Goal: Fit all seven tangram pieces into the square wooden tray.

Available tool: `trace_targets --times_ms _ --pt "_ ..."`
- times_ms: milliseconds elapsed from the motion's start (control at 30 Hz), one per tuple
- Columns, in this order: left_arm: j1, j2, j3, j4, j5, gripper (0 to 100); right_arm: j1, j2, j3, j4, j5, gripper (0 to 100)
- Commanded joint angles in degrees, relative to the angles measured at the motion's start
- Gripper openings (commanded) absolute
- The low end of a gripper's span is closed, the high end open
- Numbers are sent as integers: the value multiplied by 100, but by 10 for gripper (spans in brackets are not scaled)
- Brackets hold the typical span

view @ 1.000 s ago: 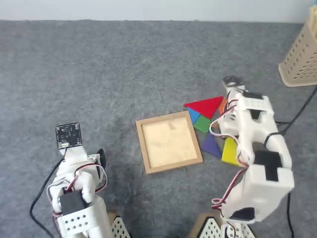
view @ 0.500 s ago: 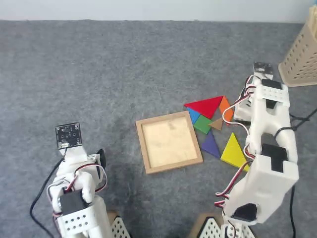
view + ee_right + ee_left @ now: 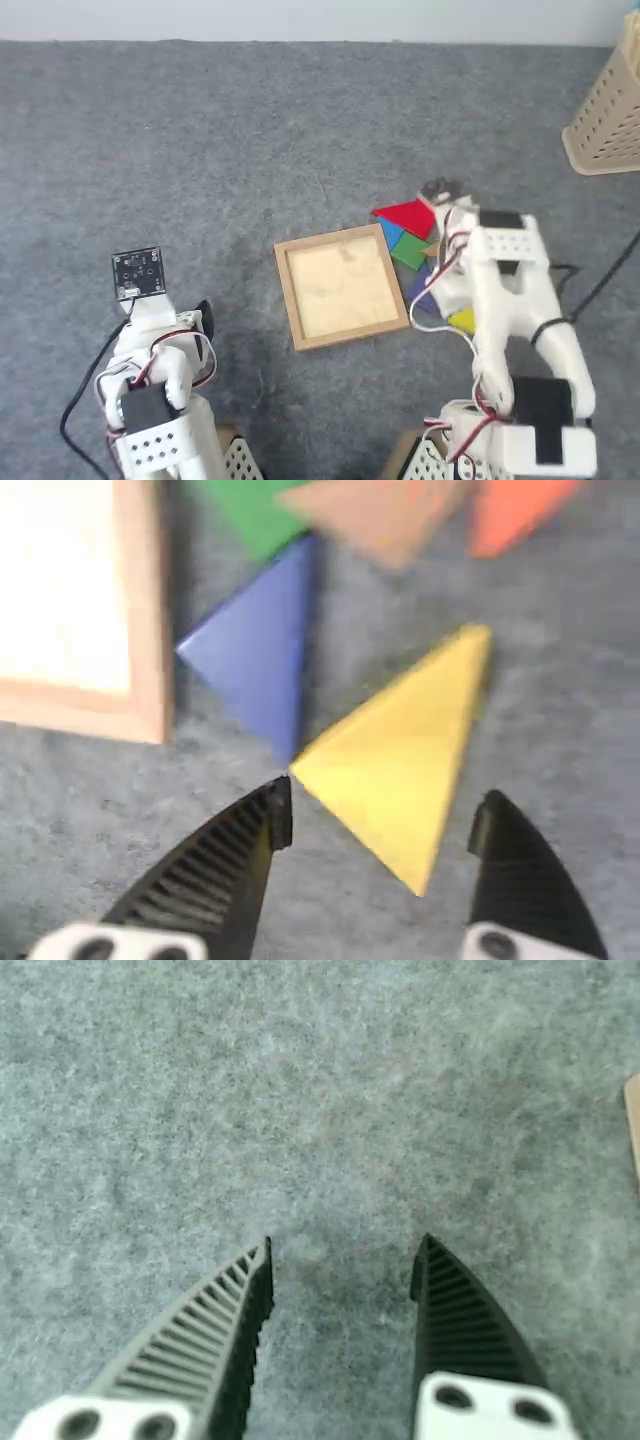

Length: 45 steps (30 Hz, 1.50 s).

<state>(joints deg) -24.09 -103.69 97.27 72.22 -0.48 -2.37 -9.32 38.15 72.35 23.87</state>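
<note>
The square wooden tray (image 3: 292, 297) lies mid-table with nothing inside; its corner shows in the right wrist view (image 3: 150, 680). To its right lie the tangram pieces: red triangle (image 3: 404, 216), blue piece (image 3: 391, 232), green piece (image 3: 408, 251), purple triangle (image 3: 424, 296), yellow triangle (image 3: 461, 320). My right gripper (image 3: 385, 815) hangs open just above the yellow triangle (image 3: 405, 765), beside the purple triangle (image 3: 258, 650), with green (image 3: 245, 510), tan (image 3: 385, 515) and orange (image 3: 515, 505) pieces beyond. My left gripper (image 3: 343, 1265) is open over bare carpet at the near left, holding nothing.
A beige slotted basket (image 3: 610, 110) stands at the far right edge. The right arm (image 3: 505, 290) covers part of the pieces in the high view. Grey carpet (image 3: 200, 140) spreads wide behind and left of the tray.
The right arm swung out toward the basket half a second ago, then came back left and now hangs over the yellow and purple pieces. The left arm has not moved.
</note>
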Motion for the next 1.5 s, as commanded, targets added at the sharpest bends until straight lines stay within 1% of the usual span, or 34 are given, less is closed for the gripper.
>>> trace_targets --times_ms 0,333,533,667,800,933,1000,1067,1200,1367,1467 --pt "9 -88 -75 26 -26 216 -268 -488 519 -400 176 307" --pt "9 -88 -75 26 -26 216 -312 -400 721 -734 123 307" --pt "9 -88 -75 26 -26 216 -286 374 668 -1279 -44 307" --pt "9 -88 -75 26 -26 216 -154 760 440 -1288 -35 304" --pt "9 -88 -75 26 -26 216 4 796 422 -1279 -35 303" --pt "9 -88 -75 26 -26 216 4 796 413 -1279 -26 306" --pt "9 -88 -75 26 -26 216 -13 778 396 -1279 114 307" --pt "9 -88 -75 26 -26 216 -4 716 308 -1165 378 307" --pt "9 -88 -75 26 -26 216 -57 365 132 -558 756 307" --pt "9 -88 -75 26 -26 216 -295 -101 158 -180 967 307" --pt "9 -88 -75 26 -26 216 -303 -4 167 -154 1020 307"
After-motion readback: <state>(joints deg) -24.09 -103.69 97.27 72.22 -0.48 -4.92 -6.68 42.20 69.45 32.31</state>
